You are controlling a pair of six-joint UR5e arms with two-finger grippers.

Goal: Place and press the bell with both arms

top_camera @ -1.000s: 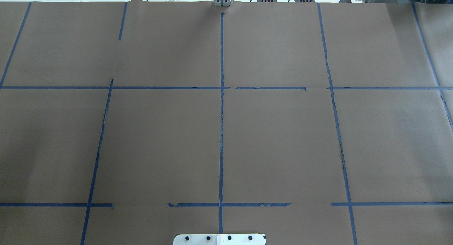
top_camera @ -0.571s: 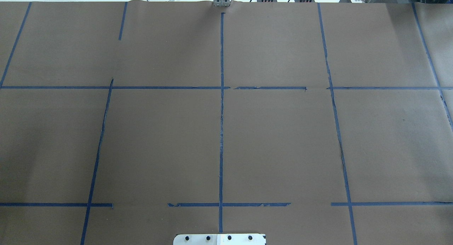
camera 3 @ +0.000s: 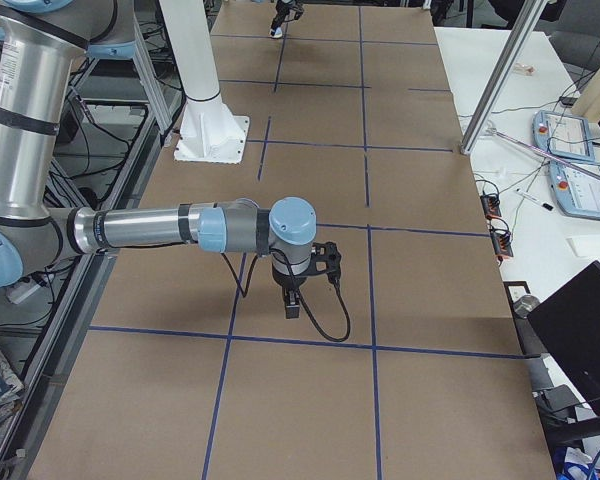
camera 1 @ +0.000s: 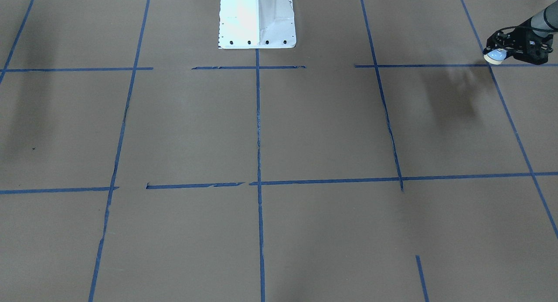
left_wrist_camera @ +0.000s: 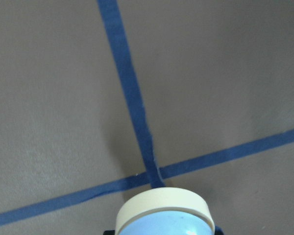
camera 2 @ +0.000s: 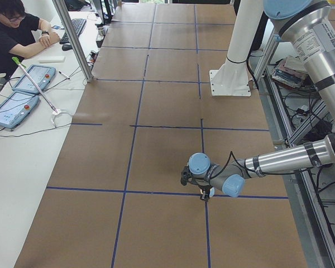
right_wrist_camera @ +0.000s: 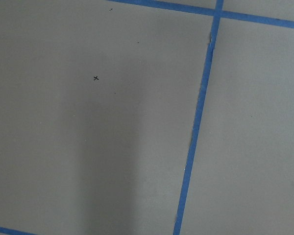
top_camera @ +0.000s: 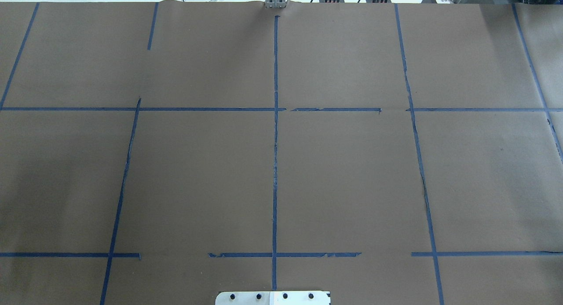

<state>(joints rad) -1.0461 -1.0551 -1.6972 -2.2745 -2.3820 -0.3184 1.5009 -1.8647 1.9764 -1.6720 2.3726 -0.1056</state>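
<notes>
Left gripper (camera 1: 501, 52) clamped on bell (camera 1: 494, 56), over tape cross (left_wrist_camera: 150, 172). Risk: smooth dome slips, bell tips if released high. Right gripper (camera 3: 292, 302): opening can't tell.

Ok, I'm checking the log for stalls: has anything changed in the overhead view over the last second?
Nothing visibly changed there: the taped brown table and the white base plate look the same, and no arm shows in that view. Elsewhere, the left pincer holds the bell near a tape crossing.
</notes>
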